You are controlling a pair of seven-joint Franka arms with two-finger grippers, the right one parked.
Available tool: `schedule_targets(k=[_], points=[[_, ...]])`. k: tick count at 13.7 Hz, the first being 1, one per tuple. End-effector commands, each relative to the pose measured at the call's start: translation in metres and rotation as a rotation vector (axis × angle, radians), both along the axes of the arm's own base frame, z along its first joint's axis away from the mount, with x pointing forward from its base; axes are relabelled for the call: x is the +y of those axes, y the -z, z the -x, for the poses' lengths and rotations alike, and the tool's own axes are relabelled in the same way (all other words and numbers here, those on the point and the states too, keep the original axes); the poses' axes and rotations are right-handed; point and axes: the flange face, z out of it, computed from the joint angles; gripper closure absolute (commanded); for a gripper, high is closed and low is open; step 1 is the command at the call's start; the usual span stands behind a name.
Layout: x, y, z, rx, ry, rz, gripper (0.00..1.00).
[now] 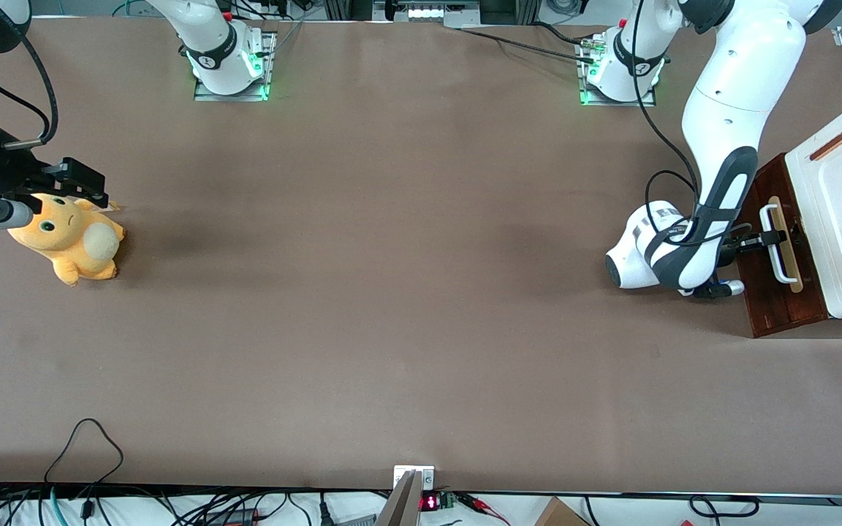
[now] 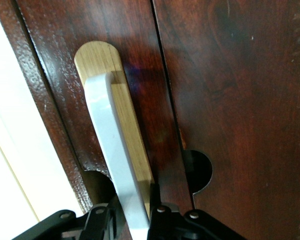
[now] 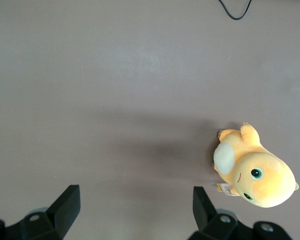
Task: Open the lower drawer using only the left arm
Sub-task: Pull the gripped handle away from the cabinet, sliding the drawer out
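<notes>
Front view: brown table [image 1: 392, 292]; left arm's jaws closed around lower drawer's [image 1: 775, 299] white handle [image 1: 778, 248].

Reddish-brown lower drawer [image 1: 779, 292] — white-handled, closed — tool [image 1: 770, 239] straddling its handle.

Even, bright overhead light; soft shadows on the table [image 1: 392, 292]. The gripper [image 2: 135, 220] at the lower drawer [image 2: 230, 100] shows glare on varnish, slightly blurred.

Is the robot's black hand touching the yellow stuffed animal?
No, the left arm's slim black gripper is at the white bar handle of the dark reddish-brown wooden lower drawer, its jaws either side of it.
</notes>
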Motion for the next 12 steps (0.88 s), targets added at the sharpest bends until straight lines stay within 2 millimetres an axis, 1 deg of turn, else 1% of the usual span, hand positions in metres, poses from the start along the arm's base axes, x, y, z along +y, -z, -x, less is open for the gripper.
schedule_targets(k=[1, 8, 12], points=[[0.005, 0.004, 0.004, 0.003, 0.002, 0.006, 0.78], [-0.005, 0.002, 0.005, -0.007, -0.002, 0.016, 0.8], [-0.016, 0.002, 0.006, -0.009, -0.001, 0.024, 0.8]])
